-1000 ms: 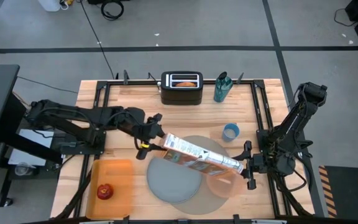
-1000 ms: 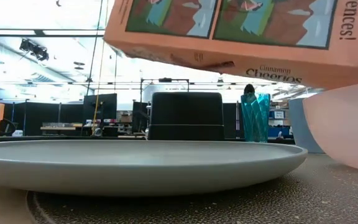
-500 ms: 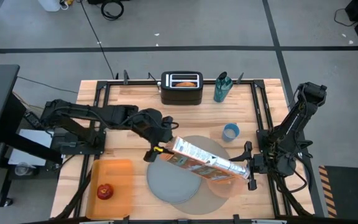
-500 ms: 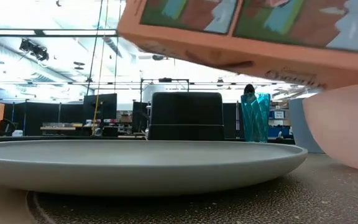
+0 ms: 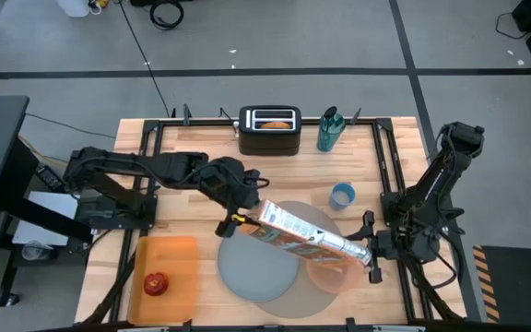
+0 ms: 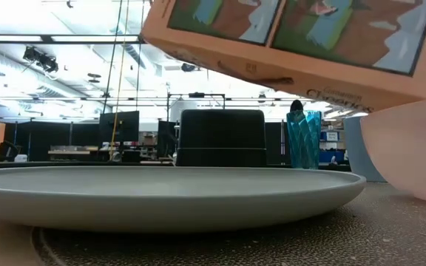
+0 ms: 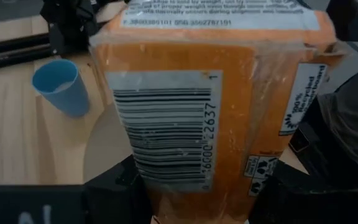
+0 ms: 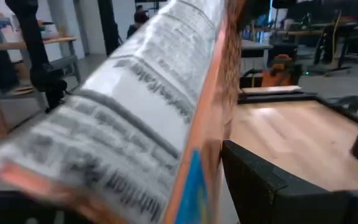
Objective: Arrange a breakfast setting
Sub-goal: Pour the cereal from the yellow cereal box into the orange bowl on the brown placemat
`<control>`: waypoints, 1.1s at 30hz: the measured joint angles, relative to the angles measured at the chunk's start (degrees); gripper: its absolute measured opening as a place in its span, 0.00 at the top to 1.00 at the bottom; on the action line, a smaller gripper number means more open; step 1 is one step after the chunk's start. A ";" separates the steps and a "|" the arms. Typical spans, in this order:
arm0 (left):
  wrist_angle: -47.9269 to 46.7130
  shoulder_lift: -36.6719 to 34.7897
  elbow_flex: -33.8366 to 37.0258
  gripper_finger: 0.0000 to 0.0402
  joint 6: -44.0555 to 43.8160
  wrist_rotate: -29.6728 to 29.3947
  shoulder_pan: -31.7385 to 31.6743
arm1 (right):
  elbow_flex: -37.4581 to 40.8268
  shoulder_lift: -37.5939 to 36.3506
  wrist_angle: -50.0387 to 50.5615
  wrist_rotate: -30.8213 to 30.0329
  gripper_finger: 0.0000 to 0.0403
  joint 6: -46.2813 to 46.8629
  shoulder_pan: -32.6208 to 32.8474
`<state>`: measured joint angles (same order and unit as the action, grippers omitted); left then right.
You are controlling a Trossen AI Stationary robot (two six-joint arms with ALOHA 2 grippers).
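Note:
My left gripper [image 5: 243, 216] is shut on an orange cereal box [image 5: 302, 232], held slanting above the big round grey mat [image 5: 325, 219]. The box also shows in the low view [image 6: 294, 37] and in the left wrist view [image 7: 197, 112]. Its lower end [image 5: 353, 247] hangs over the translucent pink bowl [image 5: 335, 275], which stands on the mat beside the grey-blue plate [image 5: 252, 269]. My right gripper [image 5: 370, 245] holds the box's right end, at the mat's right edge. The small blue cup [image 5: 342, 195] stands behind the mat. The red apple [image 5: 156, 283] lies on the orange tray [image 5: 178, 258]. No spoon shows. My left gripper pinches the box's left end [image 7: 185, 180] between its two fingers, one on either side. The fingers come from the table's left and lie along the box. The box is lifted clear and slopes down toward the bowl, printed front facing down.
The black toaster [image 5: 270, 131] stands at the far edge with something orange-brown in its slot. A teal bottle [image 5: 329, 129] stands to its right. Black rails run along both sides of the table. Bare wood lies at the far left.
My left gripper has carried the cereal box toward the table's right edge, over the mat. The box has tipped further, its right end lower over the pink bowl.

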<state>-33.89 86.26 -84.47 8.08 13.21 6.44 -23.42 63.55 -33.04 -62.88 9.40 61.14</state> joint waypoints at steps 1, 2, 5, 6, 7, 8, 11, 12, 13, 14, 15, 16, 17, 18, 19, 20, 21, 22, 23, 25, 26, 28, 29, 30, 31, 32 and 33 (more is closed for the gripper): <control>-0.12 0.10 0.00 0.52 0.11 -0.02 0.00 | -0.13 -0.02 -0.80 -1.34 0.60 -1.12 0.23; -0.43 0.11 0.02 0.52 0.11 -0.07 0.00 | -0.55 -0.03 -1.44 -3.86 0.60 -2.19 0.56; -0.47 0.04 0.00 0.52 0.40 -0.02 -0.18 | -1.22 -0.11 -1.60 -3.95 0.60 -4.39 1.32; -0.64 0.04 0.00 0.52 0.41 -0.02 -0.20 | -1.44 -0.11 -1.51 -3.73 0.60 -5.22 1.32; -0.74 0.04 0.00 0.52 0.40 -0.02 -0.20 | -1.81 -0.11 -1.49 -5.67 0.60 -5.74 1.50; -0.66 0.04 0.00 0.52 0.39 -0.04 -0.20 | -2.02 -0.15 -1.67 -7.53 0.60 -5.83 1.71; -0.83 0.04 0.00 0.52 0.37 -0.01 -0.11 | -2.07 0.12 -0.72 -3.62 0.60 -5.85 1.47; -0.84 0.04 0.00 0.52 0.33 -0.04 -0.11 | -2.03 0.17 -0.78 -5.38 0.60 -5.80 1.39; -0.71 0.04 0.00 0.52 0.20 -0.04 -0.11 | -2.03 0.08 -0.99 -7.50 0.60 -5.34 1.66; -0.59 0.04 0.00 0.52 0.13 -0.02 -0.11 | -2.05 0.00 -0.59 -6.62 0.60 -4.87 1.80; -0.62 0.04 0.00 0.52 0.13 -0.02 -0.11 | -2.05 0.01 0.17 -4.11 0.60 -4.61 1.78; -0.79 0.04 0.00 0.52 0.15 0.00 -0.11 | -2.03 0.12 0.54 -2.68 0.60 -4.79 1.71; -0.75 0.04 0.00 0.52 0.15 -0.02 -0.11 | -2.03 0.12 0.46 -4.66 0.60 -5.17 1.77; -0.60 0.04 0.00 0.52 0.12 -0.06 -0.07 | -2.03 -0.02 0.07 -7.89 0.60 -5.10 2.07; -0.52 0.04 0.00 0.52 0.11 -0.06 -0.08 | -2.03 -0.16 0.04 -8.58 0.60 -4.84 2.26; -0.55 0.04 0.00 0.52 0.14 -0.03 -0.09 | -2.03 -0.14 0.16 -6.41 0.60 -4.72 2.15; -0.72 0.04 0.00 0.52 0.21 -0.02 -0.09 | -2.03 -0.08 0.52 -3.20 0.60 -4.87 1.83; -0.80 0.04 0.00 0.52 0.32 -0.02 -0.09 | -2.03 -0.01 0.73 -3.14 0.60 -5.39 1.72; -0.70 0.04 0.00 0.52 0.26 -0.04 -0.09 | -2.01 -0.14 0.68 -6.37 0.60 -5.60 2.04; -0.58 0.04 0.00 0.52 0.14 -0.09 -0.09 | -2.01 -0.35 0.42 -8.46 0.60 -5.27 2.61; -0.71 0.04 0.00 0.52 0.16 -0.06 -0.09 | -2.01 -0.23 0.46 -5.08 0.60 -5.11 2.31; -1.04 0.04 0.00 0.52 0.30 -0.05 -0.09 | -1.99 -0.01 0.89 -4.70 0.60 -6.02 2.05; -1.09 0.04 0.00 0.52 0.15 -0.09 -0.09 | -1.99 -0.08 0.80 -8.58 0.60 -6.10 2.52; -0.94 0.04 0.00 0.52 0.11 -0.11 -0.09 | -1.99 -0.20 0.62 -10.47 0.60 -5.96 2.94; -0.92 0.04 0.00 0.52 0.13 -0.13 -0.09 | -1.99 -0.22 0.43 -8.65 0.60 -5.88 2.94; -1.08 0.04 0.00 0.52 0.21 -0.08 -0.09 | -1.99 -0.11 0.44 -4.41 0.60 -5.75 2.43; -1.16 0.04 0.00 0.52 0.33 -0.01 -0.09 | -1.99 0.05 0.65 -2.54 0.60 -5.88 2.04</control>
<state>-35.05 86.30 -84.47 8.41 13.20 6.35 -25.41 63.60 -32.39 -65.42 3.52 63.18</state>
